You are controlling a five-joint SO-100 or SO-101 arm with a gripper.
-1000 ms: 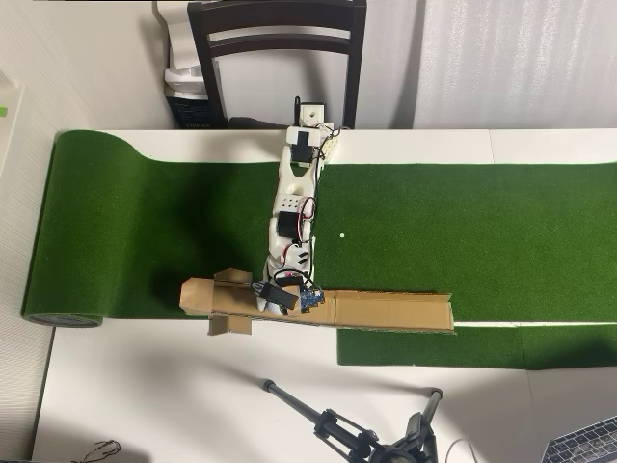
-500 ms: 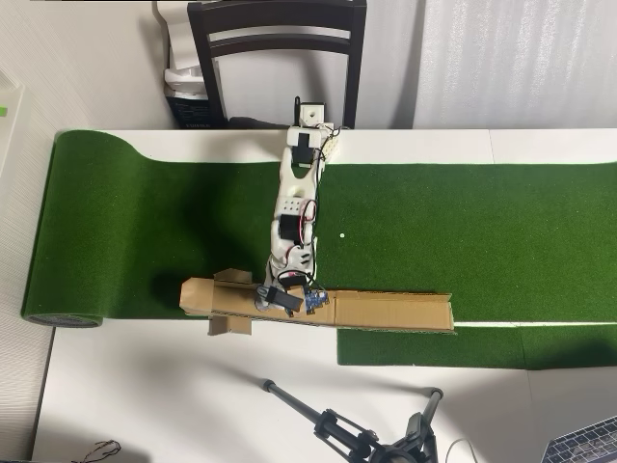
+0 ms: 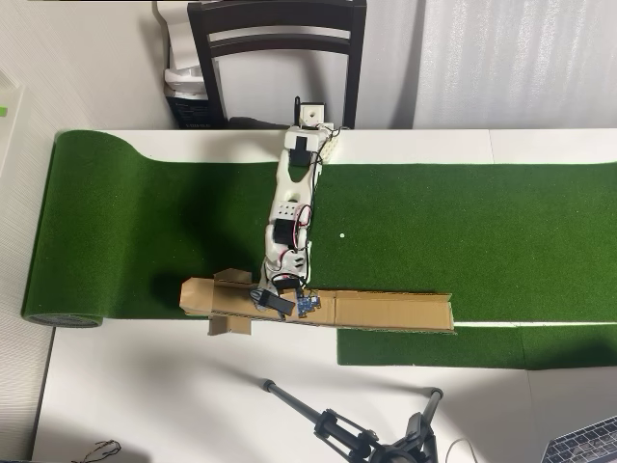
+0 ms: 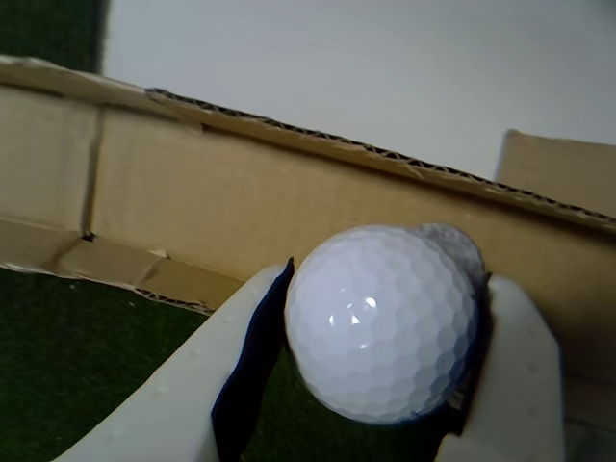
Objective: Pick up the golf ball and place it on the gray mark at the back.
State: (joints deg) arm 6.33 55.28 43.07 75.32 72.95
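In the wrist view my gripper (image 4: 385, 289) is shut on the white dimpled golf ball (image 4: 380, 322), with one white finger (image 4: 192, 375) to its left and the other to its right. The ball is held close in front of the brown cardboard wall (image 4: 241, 202). A small gray patch (image 4: 450, 243) shows just behind the ball's upper right. In the overhead view the gripper (image 3: 280, 301) is over the left part of the long cardboard trough (image 3: 386, 311) at the mat's front edge. The ball is hidden there by the gripper.
The green putting mat (image 3: 463, 231) covers the white table (image 3: 174, 395) and carries a small white dot (image 3: 342, 234). A dark chair (image 3: 280, 48) stands behind the arm's base. A black tripod (image 3: 357, 434) and a laptop corner (image 3: 588, 444) lie at the front.
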